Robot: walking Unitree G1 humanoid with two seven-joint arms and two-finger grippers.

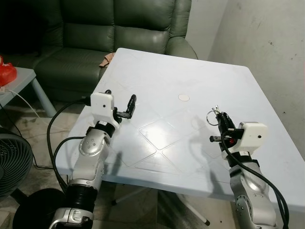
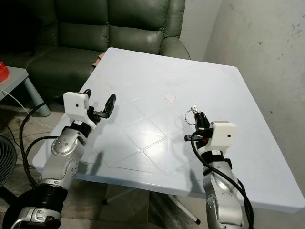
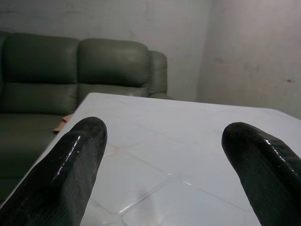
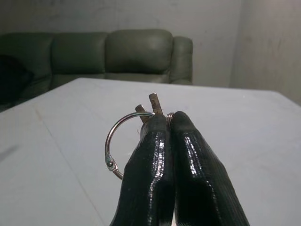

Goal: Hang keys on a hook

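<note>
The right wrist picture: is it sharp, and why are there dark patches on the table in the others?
Right wrist view: the key ring and the shut fingers gleam sharply, while the sofa behind is soft and dim. Left eye view: the patches are the arms' shadows on the white table, which also shows pale glare near its middle. Left wrist view: the open fingers are blurred.

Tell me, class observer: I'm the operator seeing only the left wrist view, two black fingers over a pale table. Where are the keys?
Observer: The right gripper is shut on the keys, held above the white table.
Operator: Does the ring show?
Observer: Yes, the key ring sticks out beside the fingers.
Operator: And my left gripper?
Observer: The left gripper is open, holding nothing, over the table's left edge.
</note>
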